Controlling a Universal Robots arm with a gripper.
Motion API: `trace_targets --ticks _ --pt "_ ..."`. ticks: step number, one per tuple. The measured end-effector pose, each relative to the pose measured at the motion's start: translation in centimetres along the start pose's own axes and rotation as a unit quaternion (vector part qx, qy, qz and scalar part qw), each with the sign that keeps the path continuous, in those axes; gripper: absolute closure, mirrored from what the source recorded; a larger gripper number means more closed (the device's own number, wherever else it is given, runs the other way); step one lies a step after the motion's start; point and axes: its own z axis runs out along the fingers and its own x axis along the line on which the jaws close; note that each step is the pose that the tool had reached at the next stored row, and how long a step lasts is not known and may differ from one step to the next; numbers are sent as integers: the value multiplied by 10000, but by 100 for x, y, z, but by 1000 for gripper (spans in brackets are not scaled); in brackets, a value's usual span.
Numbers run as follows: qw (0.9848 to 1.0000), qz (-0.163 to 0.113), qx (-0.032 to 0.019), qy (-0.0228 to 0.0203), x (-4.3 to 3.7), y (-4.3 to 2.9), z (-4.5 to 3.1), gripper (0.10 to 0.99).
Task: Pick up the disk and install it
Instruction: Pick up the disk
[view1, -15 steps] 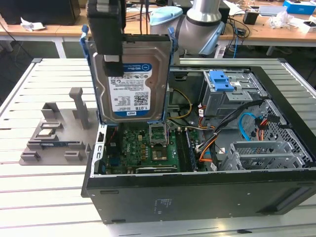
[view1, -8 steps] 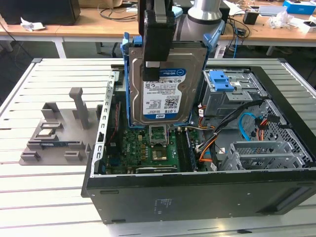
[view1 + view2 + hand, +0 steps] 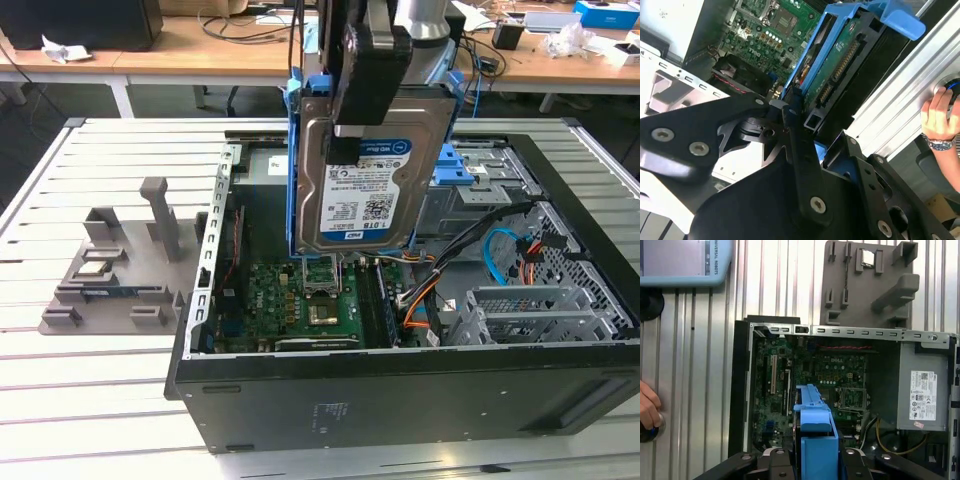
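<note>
The disk (image 3: 365, 190), a silver-grey drive with a white-and-blue label in a bright blue carrier, hangs upright above the open computer case (image 3: 400, 390). My gripper (image 3: 350, 125) is shut on its upper edge, one black finger lying over the label side. In the second wrist view the disk (image 3: 840, 55) shows its green circuit-board side, with the gripper (image 3: 805, 125) clamped at its near end. In the first wrist view the blue carrier edge of the disk (image 3: 815, 440) sits between the black fingers (image 3: 775, 462), over the motherboard (image 3: 835, 375).
A grey metal drive cage with a blue latch piece (image 3: 470, 170) stands behind the disk. Cables (image 3: 500, 250) and a second cage (image 3: 530, 310) fill the case's right part. A grey parts fixture (image 3: 120, 270) lies on the exterior view's left. A person's hand (image 3: 940, 117) rests beside the table.
</note>
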Motion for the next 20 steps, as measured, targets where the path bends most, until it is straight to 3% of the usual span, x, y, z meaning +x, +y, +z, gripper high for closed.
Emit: trace_targets --ticks 9,20 --pt "10000 0 0 0 6 -212 -1 722" --pt "10000 0 -1 1 12 -417 -1 722"
